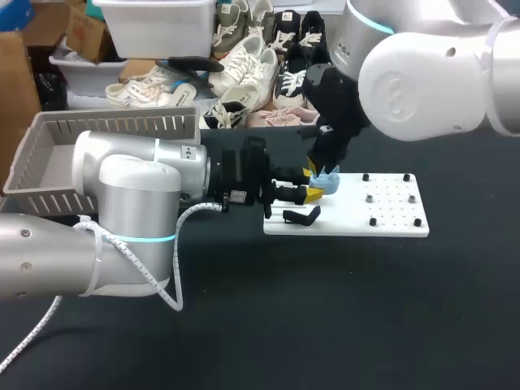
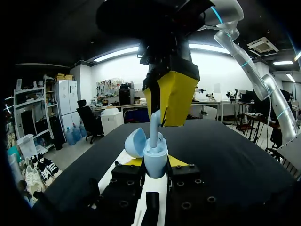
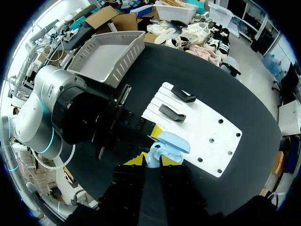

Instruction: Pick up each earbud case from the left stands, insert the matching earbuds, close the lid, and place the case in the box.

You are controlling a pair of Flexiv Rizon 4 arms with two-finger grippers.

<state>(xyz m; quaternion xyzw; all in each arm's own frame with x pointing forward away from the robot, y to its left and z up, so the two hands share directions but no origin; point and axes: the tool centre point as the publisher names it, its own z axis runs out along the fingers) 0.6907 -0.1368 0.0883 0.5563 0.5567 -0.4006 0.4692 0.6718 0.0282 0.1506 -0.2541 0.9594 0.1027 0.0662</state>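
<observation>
The right gripper (image 2: 161,110), closed on an earbud (image 2: 154,126), hangs directly above the open case (image 2: 155,159) that the left gripper (image 2: 155,165) clamps upright, stem pointing down into it.

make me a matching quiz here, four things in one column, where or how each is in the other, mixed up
1 earbud case
2 earbud
3 white board
4 grey basket

a at the table's back left
b lid open, between the left fingers
c in the right fingers, above the case
d flat on the table, black stands on it

Pairs: 1-b, 2-c, 3-d, 4-a
</observation>
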